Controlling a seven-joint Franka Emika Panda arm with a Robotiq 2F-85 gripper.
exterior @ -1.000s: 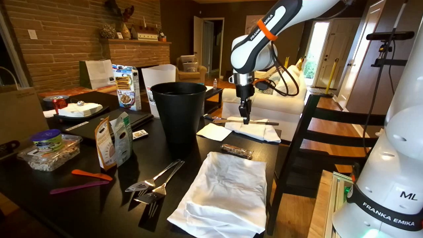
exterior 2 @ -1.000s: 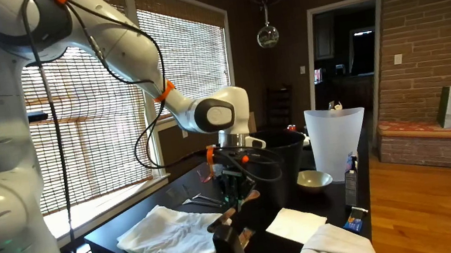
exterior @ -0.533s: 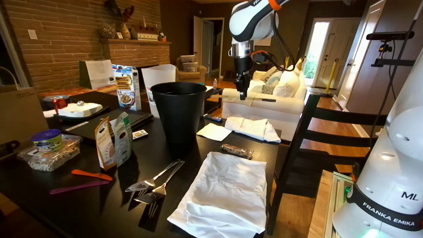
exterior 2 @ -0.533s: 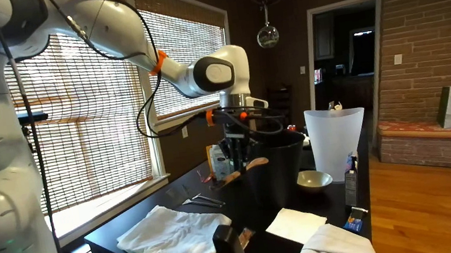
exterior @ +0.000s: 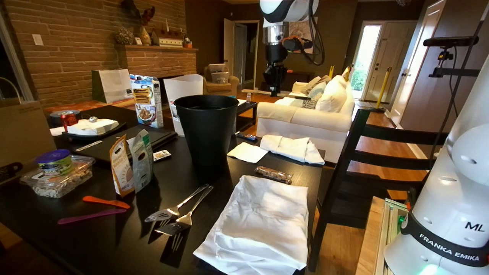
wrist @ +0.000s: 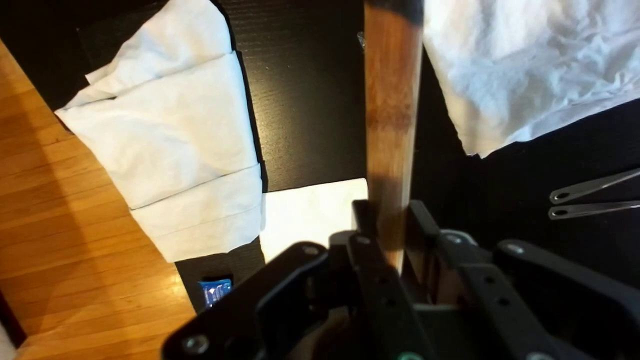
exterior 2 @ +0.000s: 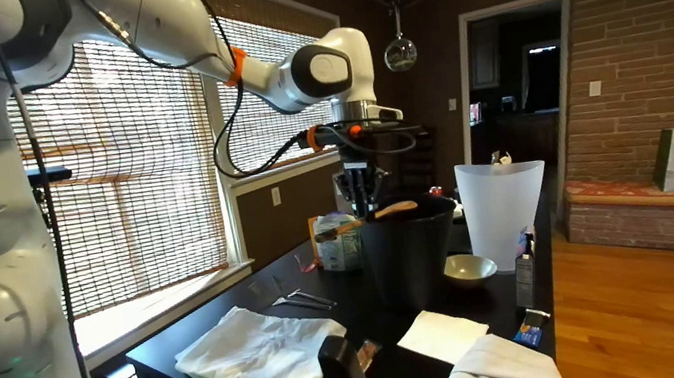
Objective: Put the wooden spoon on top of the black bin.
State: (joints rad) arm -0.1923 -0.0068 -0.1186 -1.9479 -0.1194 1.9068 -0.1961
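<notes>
My gripper [exterior: 274,94] is shut on the wooden spoon [exterior 2: 397,208] and holds it level in the air. In the wrist view the handle [wrist: 392,100] runs up from between the fingertips [wrist: 421,216]; its end is dark. The black bin [exterior: 206,133] stands upright on the table. In an exterior view the gripper and spoon are right of the bin, about at rim height. In an exterior view the spoon's light end overlaps the rim of the bin [exterior 2: 416,257] in the picture; whether it is over the opening I cannot tell. The wrist view does not clearly show the bin.
Around the bin are a folded cloth [exterior: 292,149], a white paper [exterior: 247,152], a large white cloth [exterior: 263,225], metal servers [exterior: 179,214], snack pouches [exterior: 131,164], a tall white container [exterior 2: 502,212] and a bowl [exterior 2: 469,268]. A black chair [exterior: 382,160] stands at the table's edge.
My gripper has lifted the spoon from low over the folded cloth to about the bin's rim height. It has also shifted toward the bin. The bin has not moved.
</notes>
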